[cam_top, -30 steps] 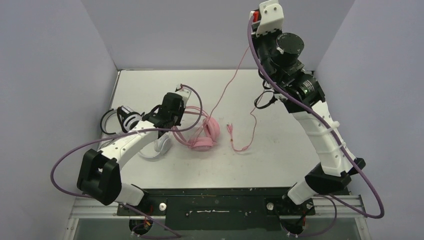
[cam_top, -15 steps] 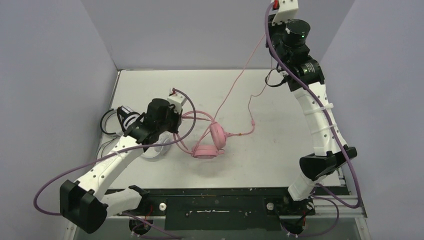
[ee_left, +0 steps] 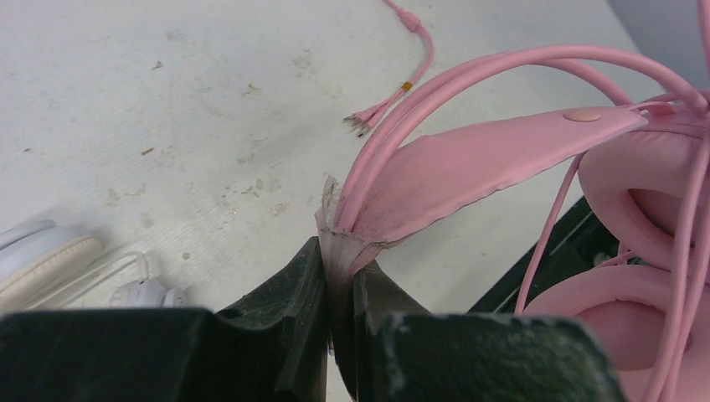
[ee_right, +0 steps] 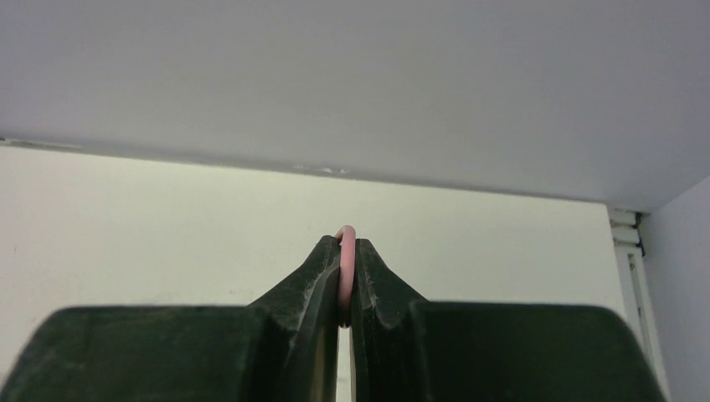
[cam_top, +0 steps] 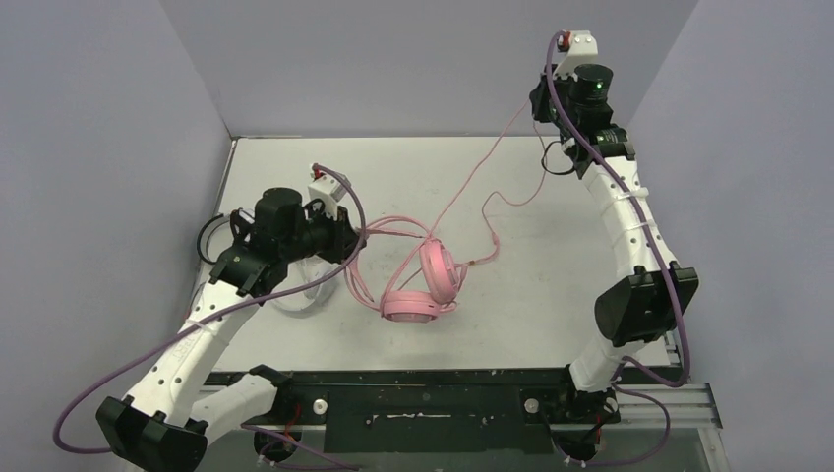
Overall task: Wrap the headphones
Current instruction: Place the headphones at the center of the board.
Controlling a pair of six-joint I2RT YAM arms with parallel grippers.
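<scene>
Headsets lie on the left half of the desk (cam_top: 551,295). The pink headset (cam_top: 423,287) sits near the middle, just right of the left jaws, which are clamped on the middle of its headband (ee_left: 469,167). The left wrist view shows torn padding pinched between them, with the band arching away up and to the right. Its cups (ee_left: 645,193) are at the two ends of the band, well to the right of the jaws. From above, one cup stands tilted on edge and the other lies flat, nearer the arm bases. Whether the cups rest fully on the desk cannot be told.

The thin pink frame tubes of the headband run along it and loop beside the left jaws. The pink cable climbs across the desk toward the far right corner. There the right jaws, held high above the desk, are closed on that cable, with a pink bend showing just above their tips. A loose end (ee_left: 377,113) of the cable lies on the desk, apart from both jaws.

The white headset (cam_top: 307,295) lies under the left arm (cam_top: 226,315), just left of the pink one. The black-and-white headset (cam_top: 221,236) lies by the left edge, partly hidden behind that arm. Neither touches any jaws.
</scene>
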